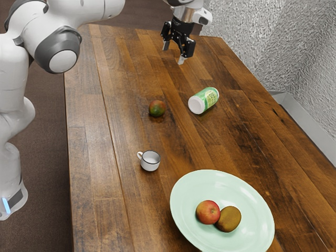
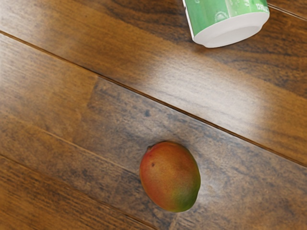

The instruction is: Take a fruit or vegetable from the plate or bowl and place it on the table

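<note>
While two other fruits lie on the pale green plate (image 1: 188,190), the mango (image 2: 170,177) rests directly on the wooden table (image 1: 89,157), from the pincer (image 1: 174,52) toward the exterior camera. It is red and orange with a green part (its underside is hidden from both cameras). The pincer is spread: its two fingers stand apart, above the table. The upper part of the hand is cut by the exterior view's top edge, and so is a piece of the white arm (image 1: 13,89).

Near the mango, from the pincer toward the exterior view's lower right, the green and white can (image 1: 203,100) lies on its side. In the wrist view its far part is cut off, and I cannot read its print with certainty.

Farther from the pincer than the mango, the small white mug (image 1: 150,161) stands upright, with its handle toward the exterior view's left. What is inside is difficult to make out.

Well apart from the pincer, beyond the mug, is the plate, whose rim is cut a little by the exterior view's lower edge. On it the red apple (image 1: 208,212) and the brown fruit (image 1: 229,219) are side by side (the exact kind of the brown one I cannot tell).
</note>
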Controlling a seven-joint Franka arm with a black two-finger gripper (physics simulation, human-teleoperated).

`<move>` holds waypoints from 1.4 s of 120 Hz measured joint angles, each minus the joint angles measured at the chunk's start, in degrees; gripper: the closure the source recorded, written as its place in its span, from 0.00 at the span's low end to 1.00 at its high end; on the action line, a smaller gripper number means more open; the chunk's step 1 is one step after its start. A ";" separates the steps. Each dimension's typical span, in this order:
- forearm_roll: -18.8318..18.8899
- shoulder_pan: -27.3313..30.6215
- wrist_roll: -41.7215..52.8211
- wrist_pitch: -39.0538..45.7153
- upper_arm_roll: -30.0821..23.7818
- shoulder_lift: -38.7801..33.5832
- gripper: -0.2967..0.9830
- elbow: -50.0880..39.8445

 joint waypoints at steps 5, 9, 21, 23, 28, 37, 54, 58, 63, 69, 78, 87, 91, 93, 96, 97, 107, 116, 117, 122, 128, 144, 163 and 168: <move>0.00 0.01 -0.01 0.00 -0.02 0.00 0.23 0.00; 0.02 -0.02 0.00 0.00 -0.06 0.00 0.23 0.00; 0.19 -0.54 0.01 -1.34 0.10 -1.87 0.23 4.82; 0.18 -0.64 0.00 -2.03 0.05 -2.27 0.23 6.96; 0.17 -3.29 -0.02 -4.30 -0.04 -3.01 0.23 12.13; 0.25 -15.86 -0.06 -8.02 -0.09 -3.99 0.23 15.79; 6.29 -40.82 -1.65 -15.26 -0.50 -11.73 0.23 14.33; 8.43 -45.19 -2.51 -16.59 -2.99 -14.98 0.23 12.05; 12.93 -47.91 -4.24 -17.52 -11.63 -22.64 0.24 6.47; 19.01 -44.07 -7.06 -16.91 -24.70 -36.14 0.24 -6.33; 24.51 -41.96 -10.84 -15.04 -30.65 -42.20 0.23 -15.32; 26.03 -42.00 -13.56 -12.11 -26.95 -43.14 0.23 -17.25; 26.35 -42.35 -14.80 -10.98 -26.34 -42.97 0.23 -17.71; 26.43 -42.87 -15.47 -10.46 -26.47 -42.85 0.23 -17.91; 26.51 -44.22 -16.52 -9.61 -27.08 -42.76 0.23 -18.30; 26.54 -44.83 -16.88 -9.31 -27.33 -42.75 0.23 -18.45; 26.57 -51.56 -20.59 -5.46 -28.50 -41.77 0.23 -21.63; 25.07 -53.79 -23.64 -1.63 -27.70 -35.39 0.23 -23.22; 24.81 -53.90 -23.95 -1.21 -27.43 -34.63 0.23 -23.30; 23.20 -54.17 -25.39 0.88 -25.85 -31.00 0.23 -23.36; 21.04 -54.07 -26.95 3.09 -23.88 -27.40 0.23 -23.14; 14.57 -53.57 -30.48 7.08 -20.05 -21.03 0.23 -21.57; 7.10 -50.16 -32.46 9.29 -15.58 -16.21 0.23 -18.47; 5.94 -49.09 -32.81 9.66 -15.42 -15.31 0.23 -18.37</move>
